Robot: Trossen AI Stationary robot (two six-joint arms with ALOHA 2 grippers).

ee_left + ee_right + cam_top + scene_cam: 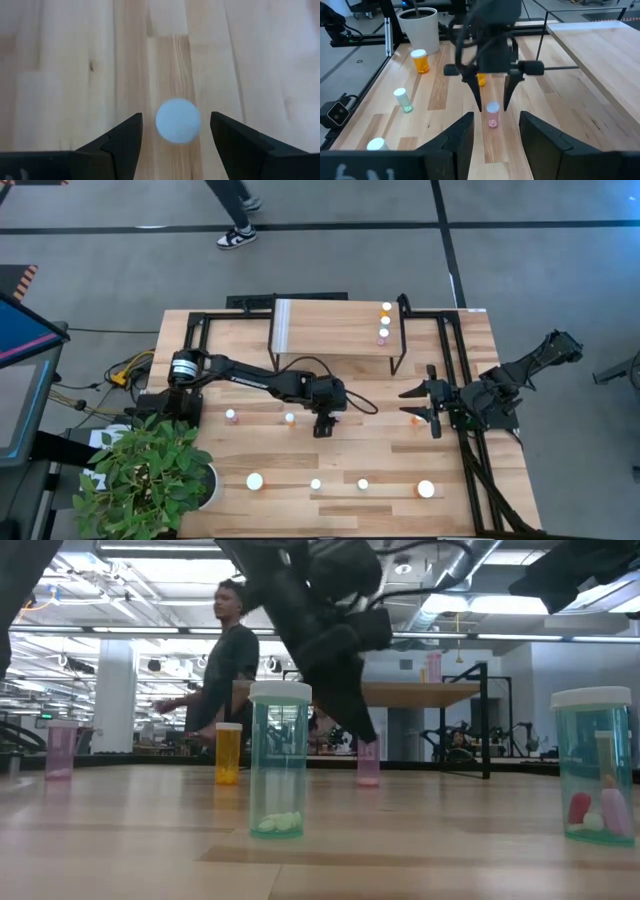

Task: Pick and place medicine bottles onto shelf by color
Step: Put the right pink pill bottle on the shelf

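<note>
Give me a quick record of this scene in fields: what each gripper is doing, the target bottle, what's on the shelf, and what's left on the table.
left gripper: open, pointing down, fingers either side of the pink bottle, not closed on it
target: pink bottle with white cap, upright on the table
right gripper: open, waiting near the table's right side
shelf: three small bottles in a row near its right end
left on table: several bottles, including an orange bottle and a green bottle
background: a person beyond the table
</note>
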